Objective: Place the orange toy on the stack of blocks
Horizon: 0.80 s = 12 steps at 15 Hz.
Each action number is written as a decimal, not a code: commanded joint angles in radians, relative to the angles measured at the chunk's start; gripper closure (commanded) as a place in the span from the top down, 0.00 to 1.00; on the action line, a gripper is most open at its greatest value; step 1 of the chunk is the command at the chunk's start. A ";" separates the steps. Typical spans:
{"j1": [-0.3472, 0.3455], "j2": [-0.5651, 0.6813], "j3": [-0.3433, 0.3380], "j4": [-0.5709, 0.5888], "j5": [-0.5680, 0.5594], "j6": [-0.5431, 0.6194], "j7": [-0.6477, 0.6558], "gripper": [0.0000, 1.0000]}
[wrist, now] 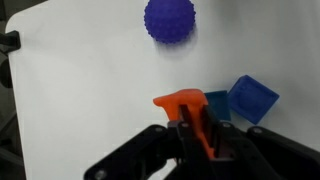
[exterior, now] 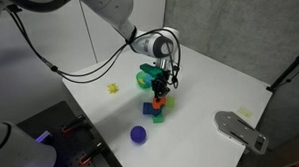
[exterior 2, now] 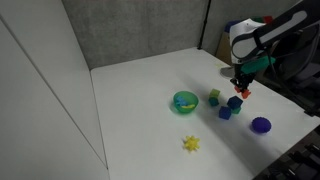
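My gripper [wrist: 196, 128] is shut on the orange toy [wrist: 182, 102], a small orange-red piece that sticks out past the fingertips. In the wrist view two blue cubes [wrist: 252, 98] of the stack of blocks lie just beyond and to the right of the toy. In both exterior views the gripper [exterior: 162, 82] [exterior 2: 240, 84] holds the toy [exterior: 159, 98] [exterior 2: 243, 93] right above the blue and green cubes [exterior: 153, 112] [exterior 2: 230, 106]. I cannot tell whether the toy touches them.
A green bowl [exterior: 146, 76] [exterior 2: 185, 101] stands close beside the blocks. A purple ball [exterior: 138, 134] [exterior 2: 261, 125] [wrist: 168, 20] lies nearer the table's front. A small yellow piece [exterior: 113, 88] [exterior 2: 190, 144] lies apart. A grey object [exterior: 240, 129] sits at the table's edge.
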 commanded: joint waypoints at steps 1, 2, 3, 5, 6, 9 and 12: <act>0.002 0.022 0.005 0.023 -0.024 0.027 0.013 0.06; 0.004 0.027 0.004 0.026 -0.024 0.032 0.013 0.06; 0.006 0.032 0.004 0.029 -0.024 0.035 0.013 0.06; 0.011 0.040 0.006 0.031 -0.023 0.038 0.011 0.08; 0.013 0.042 0.007 0.031 -0.023 0.040 0.009 0.43; 0.020 0.037 0.010 0.028 -0.022 0.042 0.006 0.59; 0.028 0.020 0.012 0.026 -0.023 0.043 0.005 0.81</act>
